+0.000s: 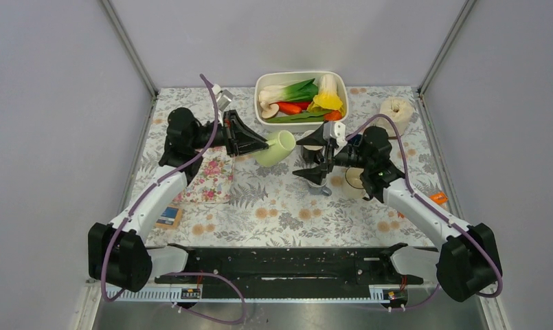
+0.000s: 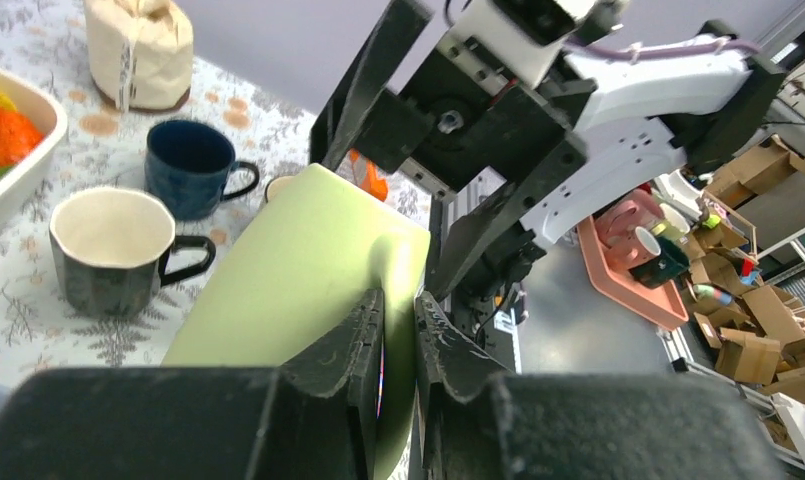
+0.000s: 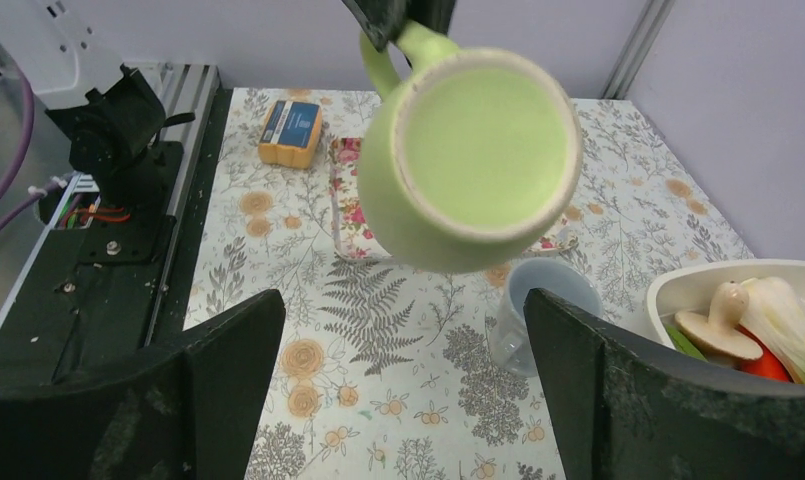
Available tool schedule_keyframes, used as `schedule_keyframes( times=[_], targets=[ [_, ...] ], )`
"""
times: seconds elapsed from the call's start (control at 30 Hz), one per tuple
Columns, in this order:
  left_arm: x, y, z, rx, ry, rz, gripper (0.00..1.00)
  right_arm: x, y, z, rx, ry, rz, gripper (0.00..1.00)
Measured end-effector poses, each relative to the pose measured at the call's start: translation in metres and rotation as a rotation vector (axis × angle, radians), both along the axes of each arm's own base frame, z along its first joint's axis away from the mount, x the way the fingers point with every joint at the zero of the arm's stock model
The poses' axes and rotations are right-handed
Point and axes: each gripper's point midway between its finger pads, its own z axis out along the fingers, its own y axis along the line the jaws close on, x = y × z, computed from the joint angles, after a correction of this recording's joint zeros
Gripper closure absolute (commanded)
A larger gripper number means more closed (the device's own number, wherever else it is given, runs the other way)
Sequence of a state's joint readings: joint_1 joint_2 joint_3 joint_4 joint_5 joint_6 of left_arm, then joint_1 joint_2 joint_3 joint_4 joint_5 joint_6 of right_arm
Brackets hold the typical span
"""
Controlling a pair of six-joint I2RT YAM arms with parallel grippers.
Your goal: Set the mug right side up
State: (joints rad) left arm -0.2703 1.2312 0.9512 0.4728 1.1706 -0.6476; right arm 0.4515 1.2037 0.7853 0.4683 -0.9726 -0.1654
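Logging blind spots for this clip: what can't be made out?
Top view: handle of the pale green ceramic mug, covered by the left pincer.
Top view: black mug and dark blue mug, largely hidden under the right pincer.
Right wrist view: grey-blue translucent cup, partly behind that mug.
Top view: small orange item at far right, too small to identify.

The mug (image 1: 277, 147) is pale green, inside and out. The tablecloth (image 1: 280, 206) carries grey ferns and orange blooms on white; the napkin (image 1: 215, 180) is pink-flowered.
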Motion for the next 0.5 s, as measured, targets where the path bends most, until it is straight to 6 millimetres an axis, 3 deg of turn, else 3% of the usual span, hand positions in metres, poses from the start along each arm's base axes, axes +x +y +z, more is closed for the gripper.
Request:
schedule_keyframes(
  times=[0.27, 0.5],
  targets=[
    [-0.006, -0.010, -0.043, 0.113, 0.056, -0.017, 1.00, -0.015, -0.004, -0.008, -0.078, -0.039, 0.047, 0.00],
    [-0.019, -0.019, -0.058, 0.157, 0.069, -0.057, 1.00, -0.021, -0.001, -0.029, -0.201, -0.086, 0.053, 0.00]
  ],
)
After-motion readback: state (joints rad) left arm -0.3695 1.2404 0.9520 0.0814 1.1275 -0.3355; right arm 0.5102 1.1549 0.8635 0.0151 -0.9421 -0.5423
